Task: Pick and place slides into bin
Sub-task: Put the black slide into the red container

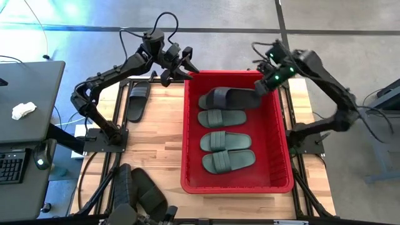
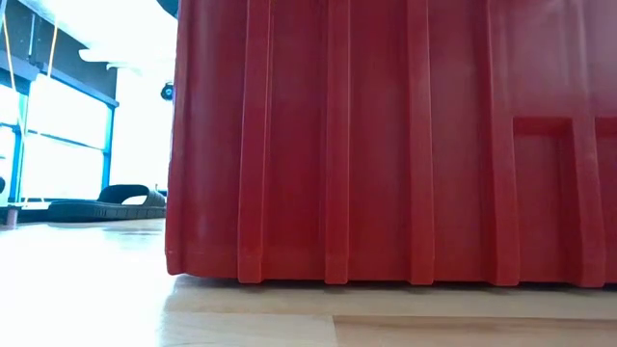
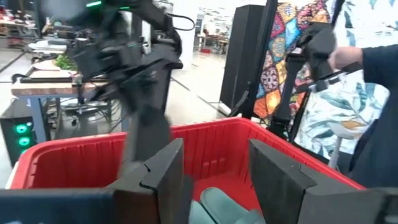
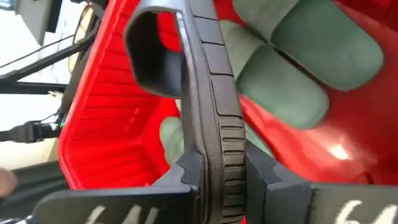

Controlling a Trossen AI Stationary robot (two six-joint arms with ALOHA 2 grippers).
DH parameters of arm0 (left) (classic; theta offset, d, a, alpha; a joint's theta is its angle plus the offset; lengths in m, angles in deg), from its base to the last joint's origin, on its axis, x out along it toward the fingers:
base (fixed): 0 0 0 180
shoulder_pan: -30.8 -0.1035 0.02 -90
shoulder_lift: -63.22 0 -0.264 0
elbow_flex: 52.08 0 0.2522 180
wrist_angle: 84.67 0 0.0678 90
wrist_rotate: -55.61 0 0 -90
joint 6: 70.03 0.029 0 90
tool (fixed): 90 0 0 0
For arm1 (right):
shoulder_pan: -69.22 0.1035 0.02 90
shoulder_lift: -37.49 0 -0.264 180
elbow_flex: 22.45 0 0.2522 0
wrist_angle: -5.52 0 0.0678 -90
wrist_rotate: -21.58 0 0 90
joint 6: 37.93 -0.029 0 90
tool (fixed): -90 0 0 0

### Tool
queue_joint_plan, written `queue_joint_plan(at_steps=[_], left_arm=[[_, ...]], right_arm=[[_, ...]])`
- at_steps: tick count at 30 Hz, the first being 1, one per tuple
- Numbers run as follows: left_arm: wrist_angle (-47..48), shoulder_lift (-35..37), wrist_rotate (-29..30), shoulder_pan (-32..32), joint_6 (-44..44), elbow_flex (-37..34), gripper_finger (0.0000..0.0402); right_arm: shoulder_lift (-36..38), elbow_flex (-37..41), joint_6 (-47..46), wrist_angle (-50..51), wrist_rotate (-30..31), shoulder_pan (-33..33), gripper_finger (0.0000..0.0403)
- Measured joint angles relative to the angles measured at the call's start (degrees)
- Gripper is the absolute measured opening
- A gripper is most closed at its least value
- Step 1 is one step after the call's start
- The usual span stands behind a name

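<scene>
Writing: white marks on the right gripper's (image 4: 214, 180) finger blocks read like "64" or "6", cut off at the frame edge; no brand is legible on any sandal.
Right gripper: over the bin's far right corner, fingers clamped on the edge of a black ribbed rubber slide (image 1: 228, 97), which hangs tilted above the green ones.
Left gripper (image 1: 181, 65): at the bin's far left corner, above the rim, fingers (image 3: 165, 171) apart and empty.
Bin: large rectangular red plastic tub (image 1: 278, 144) on the table's right half; its ribbed wall fills the low view.
Slides in bin: four dark green rubber sandals (image 1: 225, 140) lie flat in a row on the floor of the tub.
Slides outside: one black sandal (image 1: 137, 100) on the boards left of the bin, two more black ones (image 1: 140, 190) at the near left edge, partly cut off.
Surface: pale wooden plank tabletop (image 1: 156, 140) on a dark frame.
Room: grey concrete floor; a dark desk (image 1: 28, 94) with a crumpled white cloth (image 1: 24, 110) to the left; bright windows behind.
Person: a dark navy sleeve (image 3: 348, 118) beyond the bin, the hand on a dark handle.
Hard to see: the bin's contents are hidden in the low view.
</scene>
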Motion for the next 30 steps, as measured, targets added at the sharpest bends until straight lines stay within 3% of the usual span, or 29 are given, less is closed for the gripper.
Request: queue_joint_plan(at_steps=[8,18,30], left_arm=[[0.0,0.0,-0.8,0.0,0.0,0.0,0.0145],[0.4,0.0,-0.8,0.0,0.9,0.0,0.0138],[0.5,0.0,-0.5,0.0,2.4,0.0,0.0138]], right_arm=[[-11.5,-1.0,9.2,-0.8,-9.9,-5.6,0.0034],[-22.7,-1.0,13.5,-4.5,-10.4,-7.5,0.0034],[-24.0,-1.0,9.4,-9.2,-10.2,-10.9,0.0034]])
